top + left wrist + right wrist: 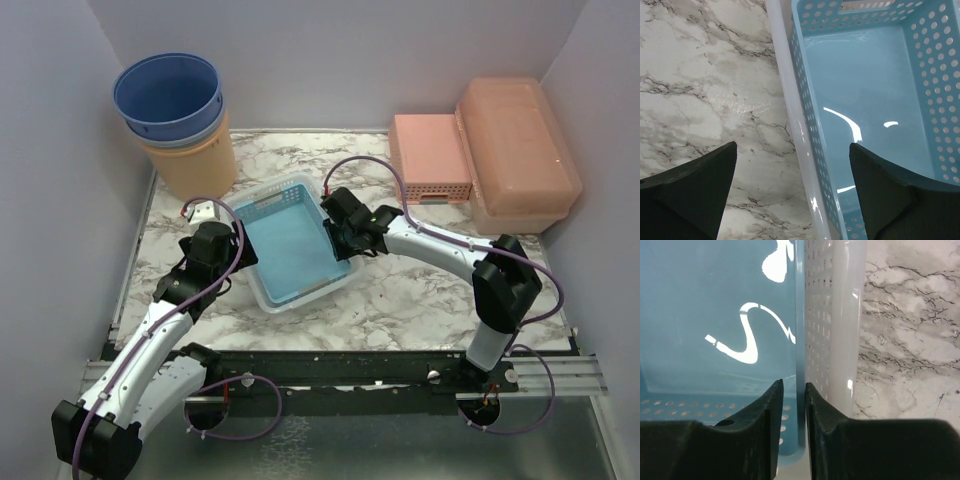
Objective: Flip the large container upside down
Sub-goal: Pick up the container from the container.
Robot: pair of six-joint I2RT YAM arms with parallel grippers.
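The counter (420,300) is a white marble-patterned slab veined in grey, walled in on three sides. At its far left corner stands a round orange bucket (190,165) with blue buckets (168,95) stacked in it. Near the middle, set askew, sits a clear plastic bin (790,115) with a blue perforated basket (290,245) nested inside. Along the far right lies a pink perforated basket (430,155), and just beside it, in the corner, a big pink bin, upside down.
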